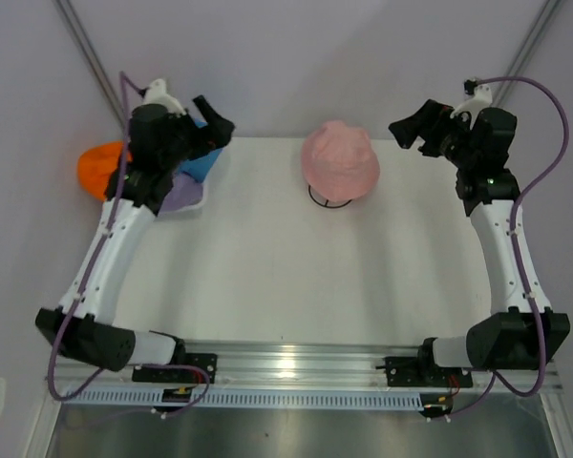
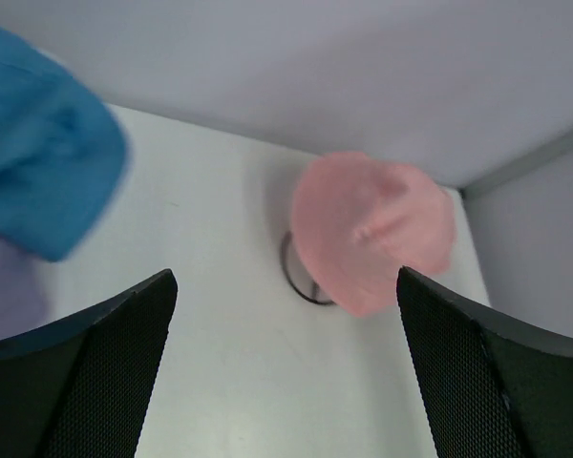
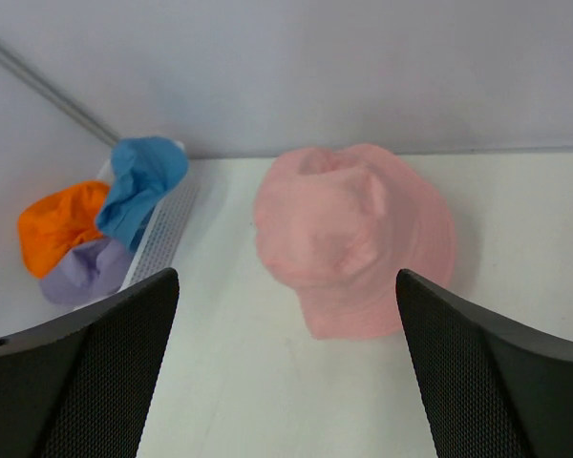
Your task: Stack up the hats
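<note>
Pink hat (image 1: 339,160), white table (image 1: 267,277), pale, perhaps fabric walls (image 1: 296,57)

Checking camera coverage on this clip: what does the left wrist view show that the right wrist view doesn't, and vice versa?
Only left wrist: the black wire stand under the pink hat. Only right wrist: the orange hat and the white mesh basket. Both: the pink hat, blue hat and lavender hat, framed by the open left gripper in one, the open right gripper in the other.

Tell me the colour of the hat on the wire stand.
Pink. The hat shows best in the right wrist view.
</note>
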You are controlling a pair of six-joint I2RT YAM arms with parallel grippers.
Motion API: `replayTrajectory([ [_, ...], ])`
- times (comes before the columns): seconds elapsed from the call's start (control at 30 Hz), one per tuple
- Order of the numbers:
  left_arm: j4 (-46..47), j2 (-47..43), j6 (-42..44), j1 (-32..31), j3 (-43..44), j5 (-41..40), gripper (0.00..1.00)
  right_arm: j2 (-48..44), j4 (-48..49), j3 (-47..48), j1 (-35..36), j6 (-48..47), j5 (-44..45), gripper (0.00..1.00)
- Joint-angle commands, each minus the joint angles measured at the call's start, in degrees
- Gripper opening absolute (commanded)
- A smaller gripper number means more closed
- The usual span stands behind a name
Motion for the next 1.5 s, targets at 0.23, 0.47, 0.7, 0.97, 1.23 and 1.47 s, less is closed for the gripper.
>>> replayTrajectory([
  [0.23, -14.78, -8.07, 16.13, 16.41, -3.96, -5.64, 0.99, -5.31, 0.91, -5.61, 13.37, 5.3, -0.86, 1.0],
  [0.47, -15.08, 14.37, 15.96, 21.35, 16.05, -1.04, 0.98, -0.56, -7.86, 0.19, 28.05, -4.17, 9.65, 1.0],
  [0.7, -18.63, 34.98, 15.79, 20.65, 39.71, 0.53, 0.93, 2.52, -7.87, -1.13, 28.32, -3.39, 11.26, 1.0],
  [0.97, -14.85, 41.68, 19.13, 18.54, 40.42, 0.27, 0.92, 7.0, -11.12, 1.86, 28.32, -6.64, 14.86, 1.0],
  [1.23, -15.46, 46.34, 21.85, 17.22, 42.09, -5.62, 0.62, 9.64, -10.95, 2.74, 28.41, -6.12, 14.24, 0.99],
  [1.47, -14.93, 45.56, 22.39, 17.13, 42.79, -10.72, 0.1, 9.29, -11.38, 3.0, 28.32, -6.56, 15.74, 1.0],
])
